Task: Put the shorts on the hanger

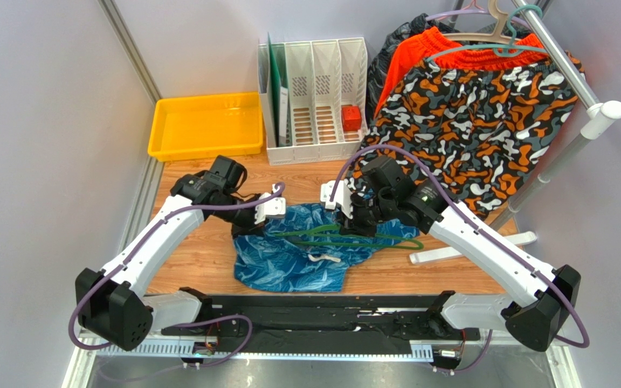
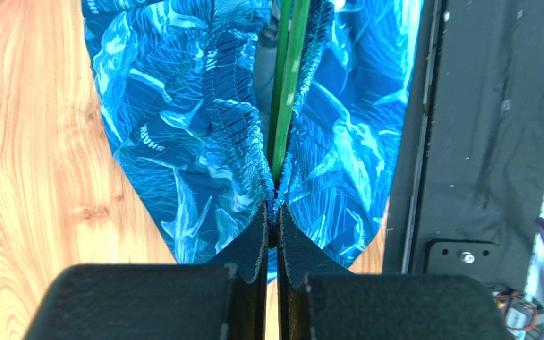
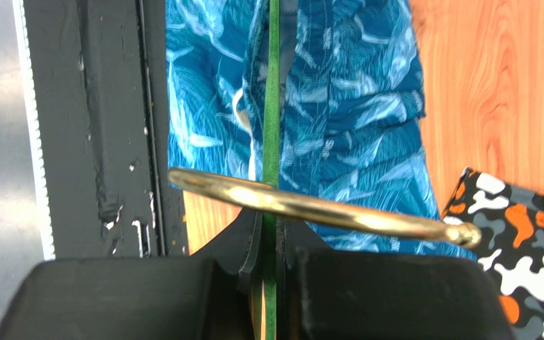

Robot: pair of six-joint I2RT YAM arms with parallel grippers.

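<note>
L end effector [image 2: 273, 212] pinched shut on blue leaf-print fabric shorts [image 2: 182, 142]; R end effector [image 3: 270, 230] clamps thin dark-green plastic hanger [image 3: 273, 106] running straight ahead.

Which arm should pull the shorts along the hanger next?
Left, probably. The left jaws are shut on the shorts at the waistband, right where the hanger bar enters the fabric. The right jaws are clamped on the hanger itself, so that arm should just steady it.

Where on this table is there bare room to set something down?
Bare wood shows between the file organizer and the left gripper and right gripper, and left of the shorts, partly under the left arm. The centre is crowded: shorts, hanger, both grippers. Camouflage shorts overhang the back right.
</note>
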